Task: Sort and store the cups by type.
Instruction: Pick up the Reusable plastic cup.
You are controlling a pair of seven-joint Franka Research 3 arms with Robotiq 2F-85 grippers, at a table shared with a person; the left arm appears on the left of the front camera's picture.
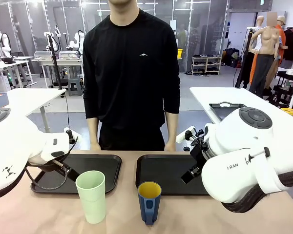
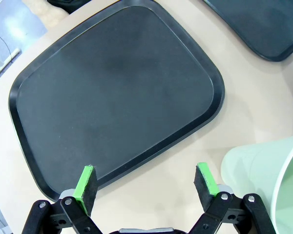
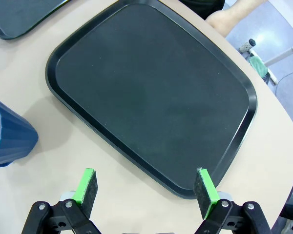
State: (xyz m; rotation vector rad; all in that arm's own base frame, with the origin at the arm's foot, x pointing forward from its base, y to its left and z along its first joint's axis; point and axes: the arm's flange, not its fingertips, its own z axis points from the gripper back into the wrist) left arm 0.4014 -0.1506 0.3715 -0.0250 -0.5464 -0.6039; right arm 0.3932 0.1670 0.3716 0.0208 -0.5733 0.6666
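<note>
A tall pale mint-green tumbler stands upright near the table's front edge, in front of the left black tray. To its right stands a dark blue mug with a yellow inside, in front of the right black tray. My left gripper hovers open over the near edge of the left tray, with the tumbler just beside one finger. My right gripper hangs open over the near rim of the right tray, and the mug stands apart to one side. Neither gripper holds anything.
A person in black stands at the far side, with both hands resting at the table's edge behind the trays. Both trays are bare. In the front view, my left gripper and right gripper flank the two cups.
</note>
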